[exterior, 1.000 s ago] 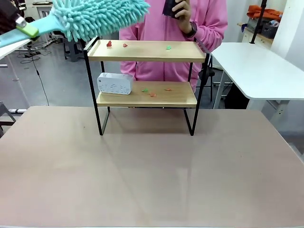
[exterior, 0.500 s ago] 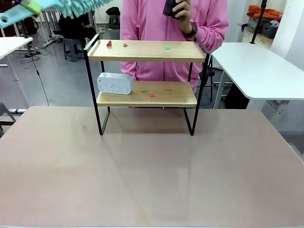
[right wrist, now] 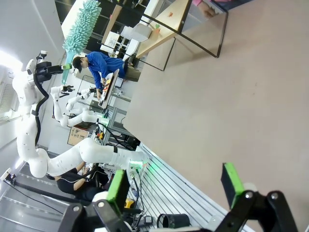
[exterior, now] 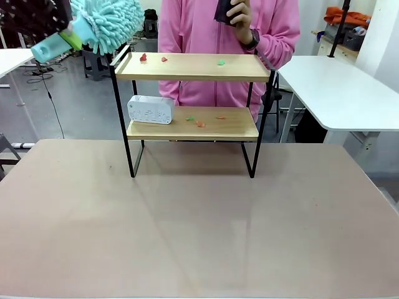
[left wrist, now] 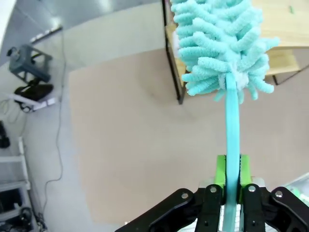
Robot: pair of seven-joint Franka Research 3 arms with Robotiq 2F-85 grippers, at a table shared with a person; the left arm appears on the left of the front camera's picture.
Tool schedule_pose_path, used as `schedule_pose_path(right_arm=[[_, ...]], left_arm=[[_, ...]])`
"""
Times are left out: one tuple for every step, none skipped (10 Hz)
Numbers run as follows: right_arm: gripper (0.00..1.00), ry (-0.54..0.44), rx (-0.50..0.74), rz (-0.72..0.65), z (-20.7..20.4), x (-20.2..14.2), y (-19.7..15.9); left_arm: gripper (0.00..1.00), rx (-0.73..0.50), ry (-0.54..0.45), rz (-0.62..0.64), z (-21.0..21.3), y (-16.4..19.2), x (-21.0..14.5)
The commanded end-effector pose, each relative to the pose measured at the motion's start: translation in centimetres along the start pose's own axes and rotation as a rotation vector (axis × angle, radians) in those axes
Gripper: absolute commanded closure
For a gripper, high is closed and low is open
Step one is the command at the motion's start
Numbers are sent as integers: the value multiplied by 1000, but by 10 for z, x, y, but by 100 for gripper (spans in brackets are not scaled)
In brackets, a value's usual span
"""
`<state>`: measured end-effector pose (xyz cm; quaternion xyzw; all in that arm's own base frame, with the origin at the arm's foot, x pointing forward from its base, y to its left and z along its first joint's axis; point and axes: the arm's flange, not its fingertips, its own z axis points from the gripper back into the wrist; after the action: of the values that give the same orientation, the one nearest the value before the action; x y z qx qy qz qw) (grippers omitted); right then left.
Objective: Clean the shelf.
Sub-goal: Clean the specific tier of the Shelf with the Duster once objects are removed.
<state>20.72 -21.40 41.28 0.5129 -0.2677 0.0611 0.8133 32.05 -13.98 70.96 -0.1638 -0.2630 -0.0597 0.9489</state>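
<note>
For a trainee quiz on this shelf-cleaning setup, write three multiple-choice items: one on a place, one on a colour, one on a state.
1. Where on the shelf does the white box stand?
A. Top board, middle
B. Lower board, left end
C. Lower board, right end

2. What colour is the head of the duster?
A. Yellow
B. Red
C. Teal

3. How is the right gripper?
A. Open and empty
B. Shut on the duster
C. Shut on the white box

Key:
1 B: in the front view the box sits at the left end of the lower board.
2 C: its fluffy strands are teal.
3 A: its green pads stand wide apart with nothing between them. It is the left gripper that clamps the duster's handle.
</note>
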Motion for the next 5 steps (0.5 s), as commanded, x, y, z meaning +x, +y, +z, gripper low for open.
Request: schedule_pose_path(right_arm=[[0,-18,14,27,0,3,1],[0,-18,14,27,0,3,1],[0,-18,14,27,0,3,1],[0,-18,14,27,0,3,1],[0,-18,14,27,0,3,1]], left_arm=[[88,76,6,-4,-13,-7,-2],[88,85,14,-25,-19,-12,-3],[88,90,17,-31,-24,-14,-1],[88,96,20,-30,-29,-16,1],[88,117,37,-20,-35,-18,3]])
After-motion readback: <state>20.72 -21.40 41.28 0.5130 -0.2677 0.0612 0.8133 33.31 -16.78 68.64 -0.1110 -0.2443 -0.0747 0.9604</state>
